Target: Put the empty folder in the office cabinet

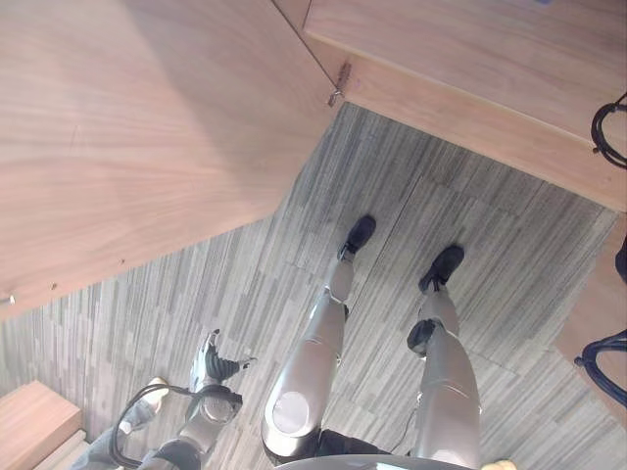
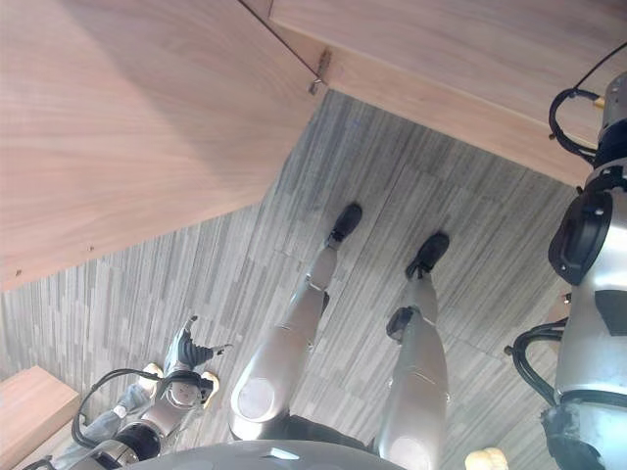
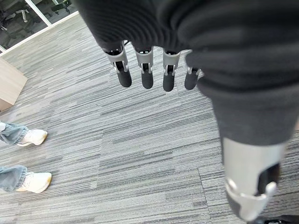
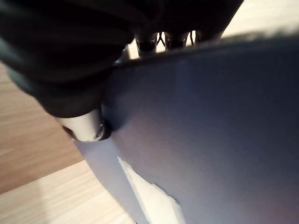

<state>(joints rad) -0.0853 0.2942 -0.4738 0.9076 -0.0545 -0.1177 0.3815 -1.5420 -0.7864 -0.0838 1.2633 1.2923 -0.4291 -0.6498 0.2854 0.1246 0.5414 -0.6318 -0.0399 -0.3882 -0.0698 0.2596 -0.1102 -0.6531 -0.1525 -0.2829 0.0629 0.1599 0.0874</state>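
The blue folder (image 4: 210, 130) shows at very close range in the right wrist view, with a white label (image 4: 152, 198) on its face. My right hand (image 4: 86, 127) is shut on it: the thumb presses the face and the fingers (image 4: 148, 45) hook over its far edge. Pale wood (image 4: 28, 154) lies behind the folder. The office cabinet (image 1: 470, 59) runs across the upper right, and its large wooden door (image 1: 127, 147) stands swung out on the left by a metal hinge (image 1: 340, 83). My left hand (image 1: 208, 364) hangs open and empty over the grey carpet at the lower left, its fingers (image 3: 146, 77) straight.
A person in jeans and white shoes (image 3: 30, 137) stands close by my left hand. A low wooden block (image 1: 29, 421) sits at the lower left corner. Striped grey carpet (image 1: 490, 245) lies between the door and the cabinet front.
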